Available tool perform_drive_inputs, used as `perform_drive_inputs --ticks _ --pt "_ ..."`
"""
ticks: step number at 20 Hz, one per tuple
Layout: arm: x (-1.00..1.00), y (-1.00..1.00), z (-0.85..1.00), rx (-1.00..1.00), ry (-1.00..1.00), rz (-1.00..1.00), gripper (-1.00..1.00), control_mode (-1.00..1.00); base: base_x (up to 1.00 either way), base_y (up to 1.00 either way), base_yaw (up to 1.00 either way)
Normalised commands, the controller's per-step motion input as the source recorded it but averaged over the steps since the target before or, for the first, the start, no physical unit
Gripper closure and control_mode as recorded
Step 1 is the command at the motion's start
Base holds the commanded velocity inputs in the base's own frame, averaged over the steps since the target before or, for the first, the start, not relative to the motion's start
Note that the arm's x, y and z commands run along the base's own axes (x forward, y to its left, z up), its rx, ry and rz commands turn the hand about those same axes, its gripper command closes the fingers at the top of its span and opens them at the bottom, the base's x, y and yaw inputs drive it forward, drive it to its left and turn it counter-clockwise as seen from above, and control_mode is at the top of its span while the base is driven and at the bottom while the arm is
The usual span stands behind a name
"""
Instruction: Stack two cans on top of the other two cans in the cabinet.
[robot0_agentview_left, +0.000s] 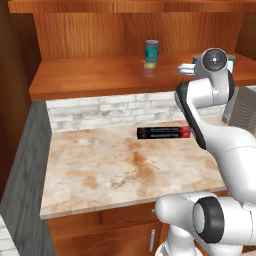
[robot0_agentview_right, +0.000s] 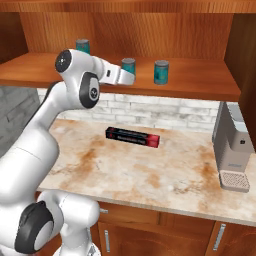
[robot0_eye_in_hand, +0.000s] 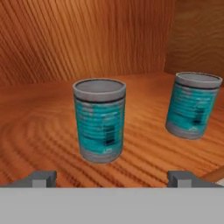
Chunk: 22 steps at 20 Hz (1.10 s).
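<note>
Here the cabinet (robot0_agentview_right: 200, 82) shelf carries the tins: one stack is already made at the left, a teal tin on the yellow-and-red tin (robot0_agentview_left: 150, 67), while two teal cans (robot0_eye_in_hand: 99, 120) (robot0_eye_in_hand: 192, 105) stand apart to the right. The fingers (robot0_eye_in_hand: 113, 178) are spread fully, nothing is held, and the nearer can is framed between them. The can should be centred and gripped mid-height, kept upright. Label print is too blurred to be read.
</note>
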Motion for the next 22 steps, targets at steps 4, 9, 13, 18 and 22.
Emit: perform_drive_inputs --ticks 4,9,13,18,22 --pt "0.25 -0.01 0.04 0.01 0.03 0.01 -1.0 -1.0 0.0 0.0 0.0" --pt "0.25 -0.09 0.05 0.0 0.05 0.01 -1.0 -1.0 0.0 0.0 0.0" --pt "0.23 -0.2 0.01 0.0 0.01 0.03 -1.0 -1.0 0.0 0.0 0.0" --pt "0.28 -0.08 0.0 0.0 0.01 0.04 -1.0 -1.0 0.0 0.0 0.0" --pt "0.24 0.0 0.0 0.01 0.0 0.04 -1.0 -1.0 0.0 0.0 0.0"
